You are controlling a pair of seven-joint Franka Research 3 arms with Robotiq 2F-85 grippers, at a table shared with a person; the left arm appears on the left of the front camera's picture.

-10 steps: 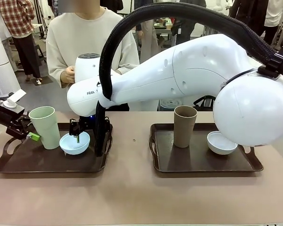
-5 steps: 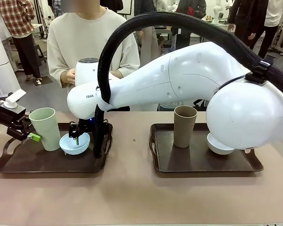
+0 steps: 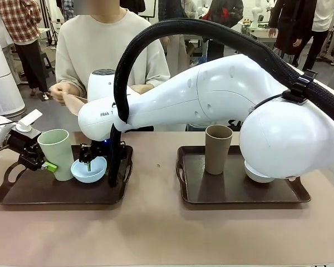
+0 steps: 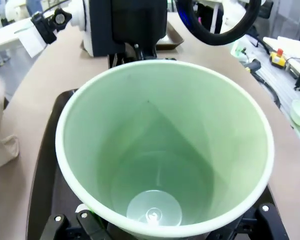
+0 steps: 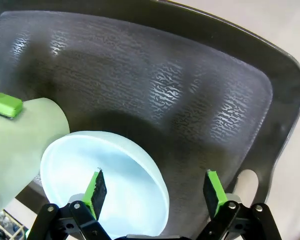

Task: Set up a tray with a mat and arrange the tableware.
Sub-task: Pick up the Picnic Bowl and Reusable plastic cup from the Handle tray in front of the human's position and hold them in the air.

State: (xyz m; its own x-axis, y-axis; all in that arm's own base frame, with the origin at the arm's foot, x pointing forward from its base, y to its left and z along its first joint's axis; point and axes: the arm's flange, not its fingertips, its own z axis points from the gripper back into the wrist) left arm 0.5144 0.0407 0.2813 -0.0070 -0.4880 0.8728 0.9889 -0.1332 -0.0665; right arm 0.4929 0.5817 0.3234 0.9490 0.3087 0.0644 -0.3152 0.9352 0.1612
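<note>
On the left tray [image 3: 44,192] stand a pale green cup [image 3: 55,151] and a light blue bowl [image 3: 90,171]. My left gripper [image 3: 44,161] is open at the cup's left side, and the cup [image 4: 160,150] sits between its fingers. My right arm reaches across to that tray. Its gripper [image 5: 155,190] is open astride the bowl's [image 5: 120,170] rim, with one finger inside and one outside over the tray [image 5: 165,90]. The right tray [image 3: 234,192] carries a tan-brown cup [image 3: 218,149] and a white bowl [image 3: 255,173], half hidden by my arm.
The person at the far side holds a tan sheet-like thing [image 3: 73,103] in both hands; I cannot tell whether it is the mat. My right arm's body and black cable span the middle of the table. Bare tabletop [image 3: 156,233] lies in front of both trays.
My left gripper has slid right, up against the green cup. The right gripper's jaws have narrowed around the blue bowl's rim. The person's hands moved apart, now holding a tan thing.
</note>
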